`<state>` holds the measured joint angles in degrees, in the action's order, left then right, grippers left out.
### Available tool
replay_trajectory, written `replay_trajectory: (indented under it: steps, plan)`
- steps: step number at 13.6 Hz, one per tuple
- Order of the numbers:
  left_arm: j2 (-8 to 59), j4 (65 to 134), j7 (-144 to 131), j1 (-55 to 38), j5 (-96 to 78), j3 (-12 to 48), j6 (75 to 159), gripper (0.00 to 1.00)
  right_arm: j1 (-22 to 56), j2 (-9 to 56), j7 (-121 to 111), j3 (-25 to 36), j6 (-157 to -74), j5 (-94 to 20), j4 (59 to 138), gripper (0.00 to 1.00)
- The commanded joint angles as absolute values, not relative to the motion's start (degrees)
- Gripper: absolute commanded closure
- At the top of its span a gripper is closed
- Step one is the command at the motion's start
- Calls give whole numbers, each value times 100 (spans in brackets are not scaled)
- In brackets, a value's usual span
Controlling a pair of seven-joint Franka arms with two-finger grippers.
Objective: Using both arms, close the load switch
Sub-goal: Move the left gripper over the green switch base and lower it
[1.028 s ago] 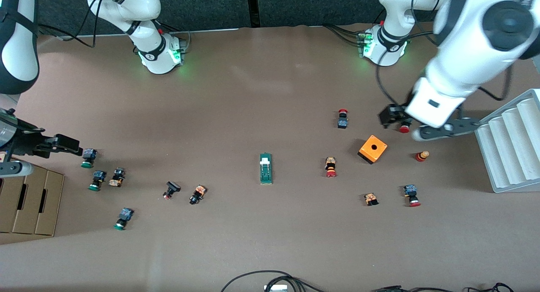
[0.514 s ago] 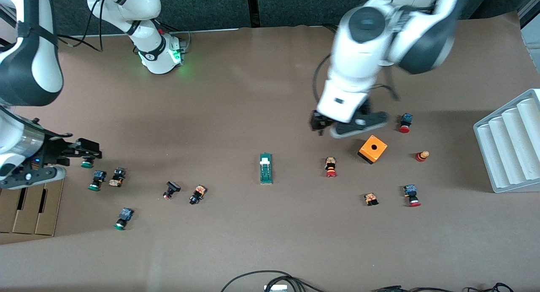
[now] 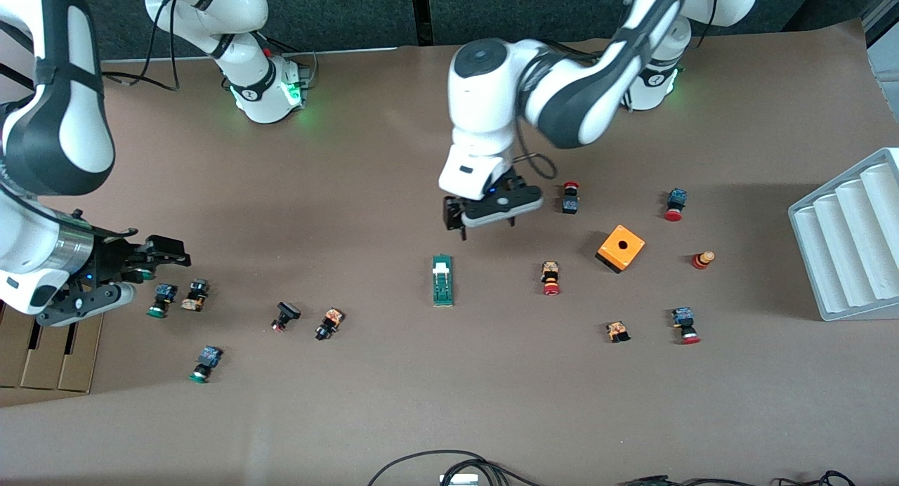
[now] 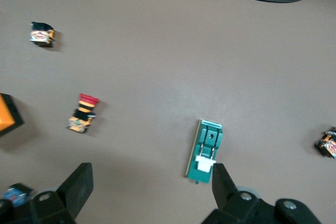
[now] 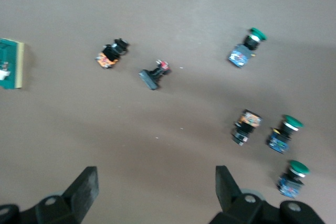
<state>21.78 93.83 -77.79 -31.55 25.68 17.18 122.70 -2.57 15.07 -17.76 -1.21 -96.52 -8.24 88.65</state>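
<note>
Fingers spread on left gripper (image 3: 484, 222) hung above narrow dark-green load switch (image 3: 442, 280); right gripper (image 3: 165, 255) likewise spread over green-capped push buttons (image 3: 162, 298).

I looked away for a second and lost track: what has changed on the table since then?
The left tool swept from over the red buttons near the orange box toward the middle and now hangs open high above the green switch. The right tool, also open, crept over the green buttons toward the switch. Nothing was grabbed or released; the switch, box and buttons lie where they were.
</note>
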Motion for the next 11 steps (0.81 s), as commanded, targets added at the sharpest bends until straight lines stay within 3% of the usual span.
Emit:
replay_trajectory:
  steps: [1, 5, 11]
  plan:
    - [2644, 9352, -8803, -3672, 3512, 1670, 12533, 0, -352, 1696, -2161, -105, -9712, -1020, 8824, 1]
    - [3373, 9334, -10710, -4253, 5165, 1670, 12612, 0, -238, 1907, -2206, -149, -9886, -564, 8781, 1]
    - [4253, 9325, -11485, -4579, 6879, 1670, 12744, 0, 78, 1968, -2856, -149, -10220, -554, 8771, 1]
